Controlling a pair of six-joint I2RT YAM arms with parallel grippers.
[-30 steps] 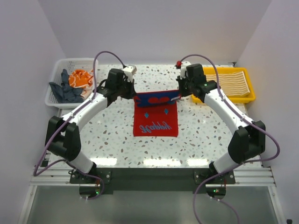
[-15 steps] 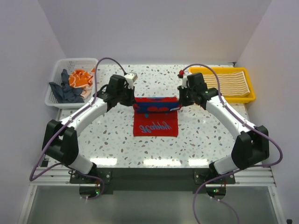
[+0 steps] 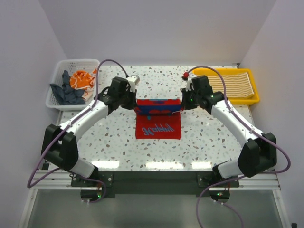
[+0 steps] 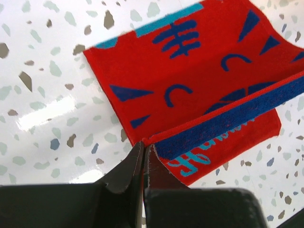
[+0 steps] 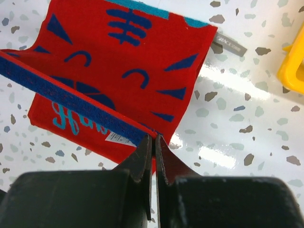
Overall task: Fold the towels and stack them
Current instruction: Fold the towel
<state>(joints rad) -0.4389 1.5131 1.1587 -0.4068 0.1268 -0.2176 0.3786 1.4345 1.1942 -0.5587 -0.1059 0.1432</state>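
Left gripper [image 4: 144,145] and right gripper [image 5: 153,137] each pinched shut on one corner of the red towel [image 3: 158,124], holding its blue-backed edge raised above the flat rest of it, left of the yellow tray [image 3: 242,100], which holds a folded striped towel [image 3: 232,83]; crumpled towels [image 3: 76,85] in a basket [image 3: 71,61] further left of the tray.

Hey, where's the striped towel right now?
In the top view, the tan-and-white striped towel lies flat in the yellow tray at the far right, just beside the right gripper.
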